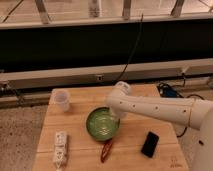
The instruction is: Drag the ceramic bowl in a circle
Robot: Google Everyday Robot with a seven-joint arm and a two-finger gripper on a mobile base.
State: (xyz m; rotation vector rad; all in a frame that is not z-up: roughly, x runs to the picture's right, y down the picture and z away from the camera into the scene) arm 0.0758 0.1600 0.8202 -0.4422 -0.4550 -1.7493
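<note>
The ceramic bowl point(103, 124) sits at the centre of the wooden desk point(80, 97), slightly toward the lower half of the frame, and it is the widest thing you have to move. The white arm point(160, 107) comes in from the right edge and bends down to the bowl's upper right rim, so the tool point(118, 113) is at or just over that rim, probably placed there to hook the wall and pull the bowl along. The tool is shut, but you cannot tell from here if it is clenched on the rim.

Your open room is uneven. Above and to the right of the bowl the desk is bare wood. To the lower right lies a black phone point(149, 144), near but apart. Touching or just below the bowl's lower edge lies a red object point(106, 150), so a wide sweep downward would likely push it. At lower left is a white multi-part item point(60, 149), and at upper left a clear plastic cup point(62, 100), light and easy to tip. Keep your circle tight and biased toward the upper right.
</note>
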